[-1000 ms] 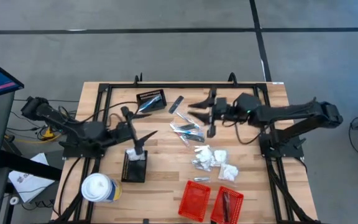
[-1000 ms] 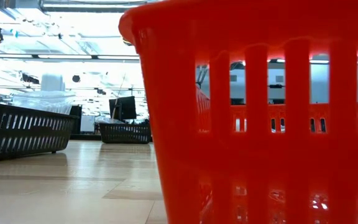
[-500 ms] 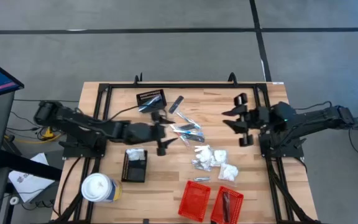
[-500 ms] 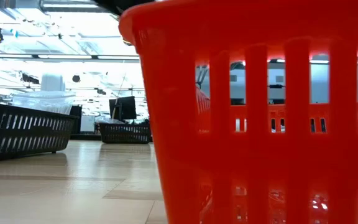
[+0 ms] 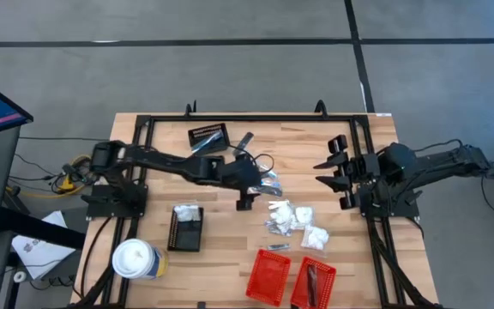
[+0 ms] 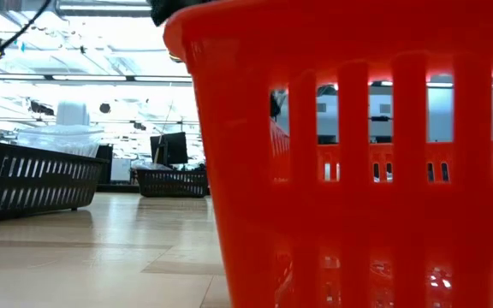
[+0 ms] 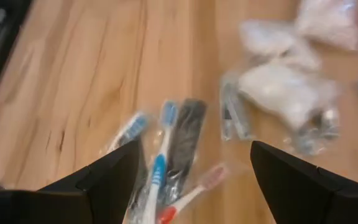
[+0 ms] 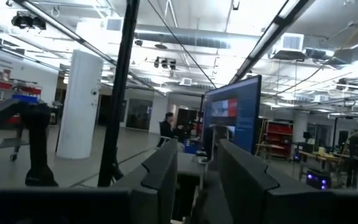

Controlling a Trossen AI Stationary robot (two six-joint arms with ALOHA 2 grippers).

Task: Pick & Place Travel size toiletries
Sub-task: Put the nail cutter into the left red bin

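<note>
Clear-wrapped toothbrushes and silvery sachets [image 5: 262,180] lie in a loose pile at the table's middle. They also show in the left wrist view [image 7: 160,162]. White packets [image 5: 300,220] lie heaped to the near right of them, also seen in the left wrist view [image 7: 284,87]. One dark stick [image 5: 245,142] lies at the far side. My left gripper [image 5: 249,192] hovers open over the near edge of the toothbrush pile, touching nothing. My right gripper [image 5: 329,172] is open and empty at the table's right edge, fingers pointing left.
A black basket [image 5: 186,228] at the near left holds a white packet. Another black basket [image 5: 208,137] stands at the far left. Two red baskets [image 5: 268,276] [image 5: 313,283] stand at the near edge; one fills the low view [image 6: 358,171]. A white lidded cup [image 5: 135,259] stands near left.
My left gripper has swung from over the near-left black basket toward the table's right, to the toothbrush pile at the middle. My right gripper has drawn back from the pile toward the table's right edge.
</note>
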